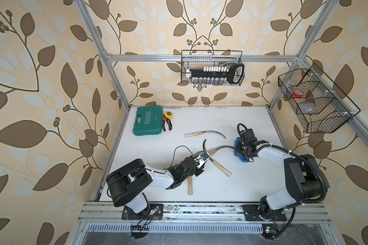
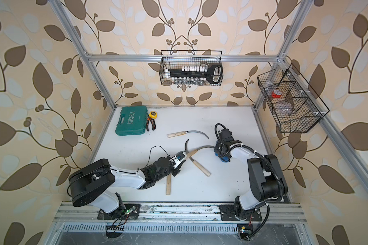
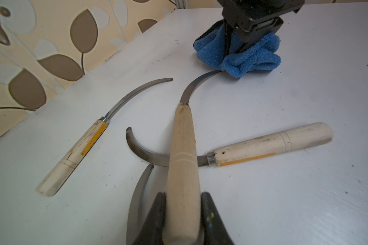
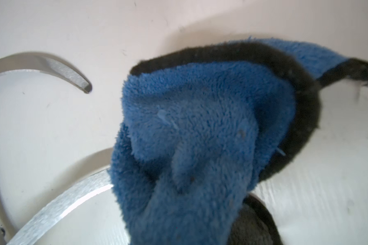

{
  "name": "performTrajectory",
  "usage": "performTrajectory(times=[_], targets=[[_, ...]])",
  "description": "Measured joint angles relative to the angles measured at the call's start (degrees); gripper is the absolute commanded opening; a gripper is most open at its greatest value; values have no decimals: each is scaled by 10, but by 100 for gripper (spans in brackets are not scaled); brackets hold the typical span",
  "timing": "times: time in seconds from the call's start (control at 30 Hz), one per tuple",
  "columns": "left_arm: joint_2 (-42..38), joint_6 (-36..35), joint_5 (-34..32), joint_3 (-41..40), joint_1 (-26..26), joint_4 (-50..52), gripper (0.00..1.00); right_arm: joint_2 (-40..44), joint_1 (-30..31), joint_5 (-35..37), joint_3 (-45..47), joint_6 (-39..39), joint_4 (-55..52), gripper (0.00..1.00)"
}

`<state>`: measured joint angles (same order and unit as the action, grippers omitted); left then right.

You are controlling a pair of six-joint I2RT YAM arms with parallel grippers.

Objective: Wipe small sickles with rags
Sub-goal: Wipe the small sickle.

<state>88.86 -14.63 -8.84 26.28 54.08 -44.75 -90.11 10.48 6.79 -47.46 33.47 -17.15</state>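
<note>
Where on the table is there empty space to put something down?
Bare spots on the white table: the front, between the crosswise pale-handled sickle and the right arm; and the back strip, right of the round yellow tape measure. Crowded middle: sickles overlap, the left pincer grips one wooden handle, and the right pincer holds the fluffy blue cloth on its blade.

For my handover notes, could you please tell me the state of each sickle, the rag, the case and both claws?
left claw, shut on held sickle.
right claw, shut on rag.
held sickle, blade tip under rag.
rag, bunched over that tip.
far sickle, lying free.
crossed sickle, lying, blade beneath held sickle's handle.
fourth sickle, lying, partly hidden under left arm.
tool case, closed.
</note>
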Motion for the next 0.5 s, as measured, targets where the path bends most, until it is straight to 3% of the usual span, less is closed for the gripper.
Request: performTrajectory(times=[0.3, 0.5], targets=[[-5, 0, 4, 0, 0, 2, 0, -63, 10, -43, -59, -27, 7, 0], [-5, 0, -4, 0, 0, 3, 0, -85, 79, -64, -111, -44, 5, 0]])
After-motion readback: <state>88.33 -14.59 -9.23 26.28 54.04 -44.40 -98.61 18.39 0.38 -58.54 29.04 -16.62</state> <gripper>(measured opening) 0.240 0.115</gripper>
